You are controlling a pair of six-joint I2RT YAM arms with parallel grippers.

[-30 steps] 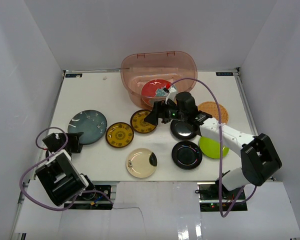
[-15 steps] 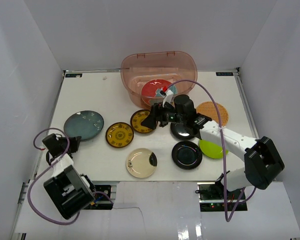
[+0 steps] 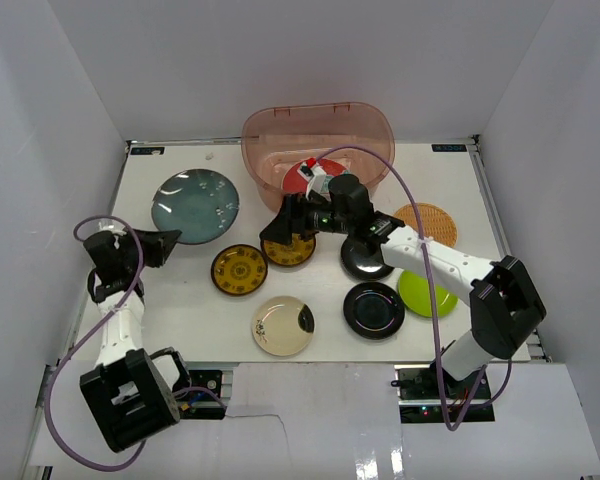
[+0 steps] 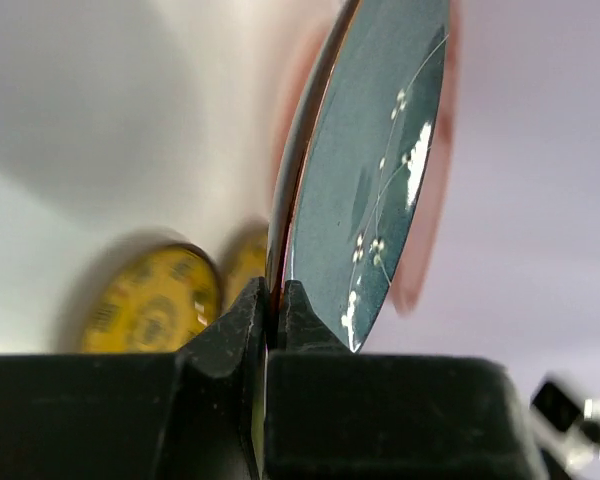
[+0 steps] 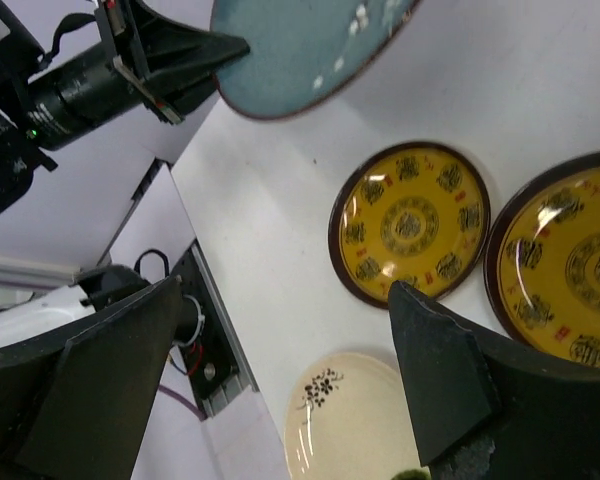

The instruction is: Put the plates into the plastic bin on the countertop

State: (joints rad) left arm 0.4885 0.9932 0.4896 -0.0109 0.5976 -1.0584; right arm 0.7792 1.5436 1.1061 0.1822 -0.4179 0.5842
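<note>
— White walls [image 3: 60,120] are seen round the countertop [image 3: 180,320]. Where is the plastic bin [image 3: 318,108] found?
— It is set at 12 o'clock, at the far edge, and a red plate [image 3: 302,176] is seen lying inside it.
— And the blue-grey plate [image 3: 195,206]?
— It is held raised and tilted at 10 o'clock, outside the bin. Its rim is pinched tightly between the fingers of the left gripper [image 4: 270,300] (from that wrist the dish is seen almost edge-on).
— Is anything held by the right gripper [image 5: 288,300]?
— Nothing is held: its fingers are spread wide. It is poised near the middle, over the edge of a yellow patterned plate [image 3: 294,256], with a second yellow plate [image 3: 239,269] at 8 o'clock of it.
— What else is laid on the surface?
— A cream plate [image 3: 283,325] is seen at 6 o'clock, a glossy black plate [image 3: 373,309] and a lime green plate [image 3: 427,295] at 4 o'clock, another black plate [image 3: 363,264] partly covered by the right arm [image 3: 435,262], and a woven orange-tan plate [image 3: 430,222] at 3 o'clock.
</note>
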